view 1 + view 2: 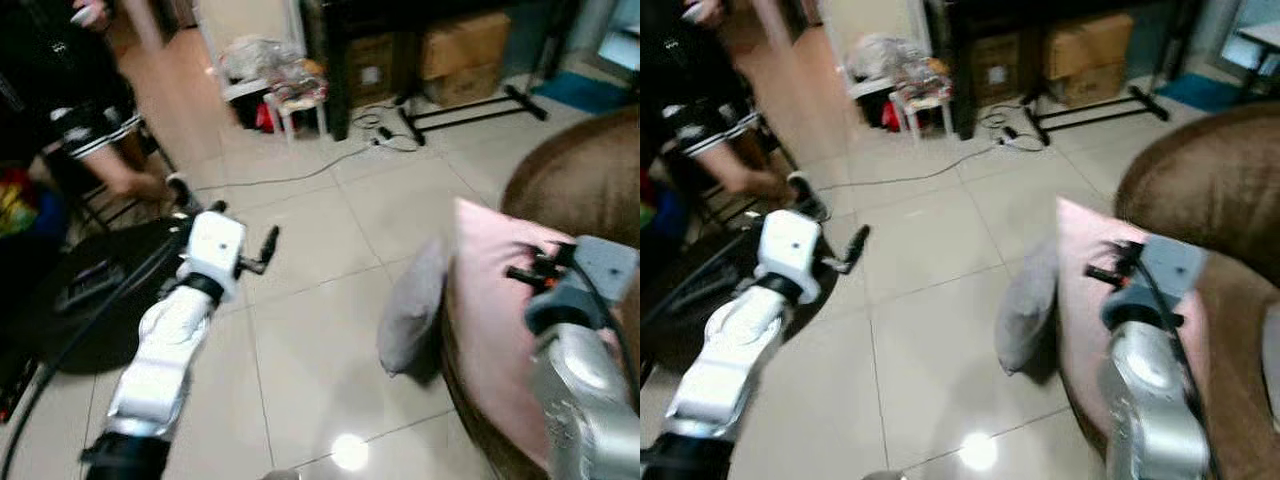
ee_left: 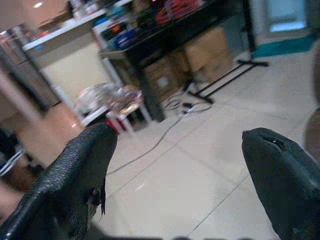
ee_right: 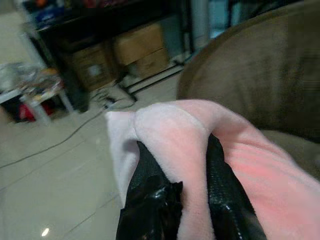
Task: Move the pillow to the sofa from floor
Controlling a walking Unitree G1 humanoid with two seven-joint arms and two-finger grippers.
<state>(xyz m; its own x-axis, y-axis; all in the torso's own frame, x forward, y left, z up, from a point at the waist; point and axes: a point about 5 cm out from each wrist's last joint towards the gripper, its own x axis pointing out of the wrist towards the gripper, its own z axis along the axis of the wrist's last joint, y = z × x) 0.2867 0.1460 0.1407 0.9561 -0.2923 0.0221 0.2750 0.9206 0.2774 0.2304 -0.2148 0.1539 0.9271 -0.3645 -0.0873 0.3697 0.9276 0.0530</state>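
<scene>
A pink pillow hangs upright at the front edge of the brown sofa, and my right gripper is shut on its top fold, the pink fabric bulging between the two black fingers. A grey pillow leans against the sofa's side on the tiled floor, just left of the pink one. My left gripper is raised over the floor to the left, open, with nothing between its fingers.
A person sits at the far left beside a black round base. A cable runs across the tiles toward a black rack with cardboard boxes and a small white stool.
</scene>
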